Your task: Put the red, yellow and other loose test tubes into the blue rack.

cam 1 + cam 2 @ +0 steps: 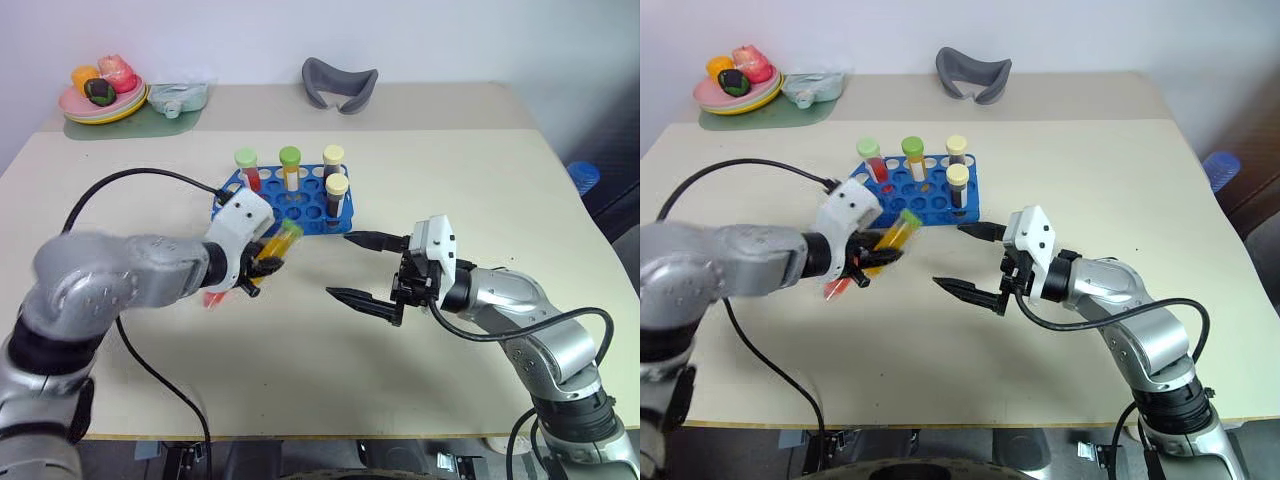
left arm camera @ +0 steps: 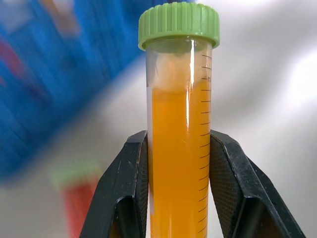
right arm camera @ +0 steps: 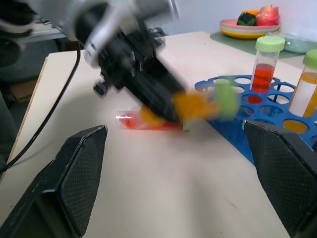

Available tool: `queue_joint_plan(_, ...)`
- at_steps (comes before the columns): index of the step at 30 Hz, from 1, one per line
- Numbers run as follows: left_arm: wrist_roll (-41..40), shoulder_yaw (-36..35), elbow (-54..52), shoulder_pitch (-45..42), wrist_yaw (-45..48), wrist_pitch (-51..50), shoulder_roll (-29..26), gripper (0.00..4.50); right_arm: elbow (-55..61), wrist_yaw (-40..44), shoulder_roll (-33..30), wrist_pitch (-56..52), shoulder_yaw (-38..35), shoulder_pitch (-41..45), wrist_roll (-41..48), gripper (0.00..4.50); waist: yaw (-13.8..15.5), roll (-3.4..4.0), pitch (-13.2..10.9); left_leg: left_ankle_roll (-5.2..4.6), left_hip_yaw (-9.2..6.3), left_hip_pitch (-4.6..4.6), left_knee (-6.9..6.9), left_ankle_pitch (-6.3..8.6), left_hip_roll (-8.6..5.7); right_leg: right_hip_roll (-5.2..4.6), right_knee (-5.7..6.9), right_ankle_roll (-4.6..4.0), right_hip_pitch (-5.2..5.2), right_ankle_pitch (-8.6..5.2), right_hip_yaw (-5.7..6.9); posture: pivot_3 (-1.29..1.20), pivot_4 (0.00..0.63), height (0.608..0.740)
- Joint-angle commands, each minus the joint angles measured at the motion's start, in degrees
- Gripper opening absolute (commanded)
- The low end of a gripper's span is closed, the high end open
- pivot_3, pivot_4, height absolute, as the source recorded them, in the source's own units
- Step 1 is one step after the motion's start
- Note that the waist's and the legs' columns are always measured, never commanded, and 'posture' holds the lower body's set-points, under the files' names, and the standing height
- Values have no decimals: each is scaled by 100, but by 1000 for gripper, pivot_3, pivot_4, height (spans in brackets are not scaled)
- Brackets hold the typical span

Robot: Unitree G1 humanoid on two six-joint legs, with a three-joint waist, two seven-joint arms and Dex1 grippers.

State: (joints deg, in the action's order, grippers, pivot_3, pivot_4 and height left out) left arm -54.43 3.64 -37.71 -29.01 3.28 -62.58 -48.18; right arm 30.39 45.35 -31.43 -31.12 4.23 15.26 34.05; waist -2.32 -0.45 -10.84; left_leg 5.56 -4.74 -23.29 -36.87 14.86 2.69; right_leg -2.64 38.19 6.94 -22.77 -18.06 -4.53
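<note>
So the left gripper (image 1: 268,252) had its two black fingers (image 2: 124,193) clamped on a yellow tube (image 2: 179,148) with a green cap, pinching it partway down the body so the capped end stuck out past the fingertips. From the head cameras the tube was tilted, cap pointing up and toward the blue rack (image 1: 285,201), and it was off the table, just in front of the rack's near edge. Under that gripper a red tube (image 1: 837,288) lay flat on the cream table (image 1: 450,170), partly hidden by the arm. The rack already held four upright tubes: a green-capped one with red liquid (image 1: 247,168), a green-capped one with yellow liquid (image 1: 290,166), and two with pale yellow caps (image 1: 333,160) (image 1: 337,194) on the rack's right side. The right gripper (image 1: 353,268) hung above the table to the right of the rack, pointed toward the left arm with its jaws spread wide apart and nothing between them. Back of the table there was a plate of toy fruit (image 1: 102,92) on a green mat (image 1: 135,122), a pale green dish (image 1: 178,97) next to it, and a grey curved thing (image 1: 339,84) near the wall.
</note>
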Motion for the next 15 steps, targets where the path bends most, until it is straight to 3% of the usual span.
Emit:
queue_joint_plan(1,1344,-113,-62,242,136,1616,457,1662,171,-164,94,-97,-198,104,245,4500,21,0,0,-6,0,0,0,3,0,0,-3,0,2,0,0,0,150,740)
queue_joint_plan(6,2924,289,861,233,-156,3508,1925,1662,82,-452,249,-201,-345,33,381,4500,112,-6,1,-32,2,-6,-11,18,-2,-2,-12,1,5,1,0,0,150,740)
queue_joint_plan(9,4250,845,1644,216,-231,4898,2404,1662,-4,-643,360,-202,-406,-84,368,4500,142,-2,3,-34,3,-5,-11,19,-2,0,-10,1,4,1,0,0,150,740)
queue_joint_plan(12,4893,1075,2829,192,-354,6161,3136,1662,54,-766,436,-170,-413,-287,336,4500,156,-3,3,-35,4,-7,-12,19,-2,-1,-13,2,4,1,0,0,150,740)
queue_joint_plan(15,5226,1050,3558,201,-302,6930,3509,1662,80,-834,438,-129,-465,-430,319,4500,138,-2,3,-37,4,-7,-13,21,-2,0,-11,2,2,1,0,0,150,740)
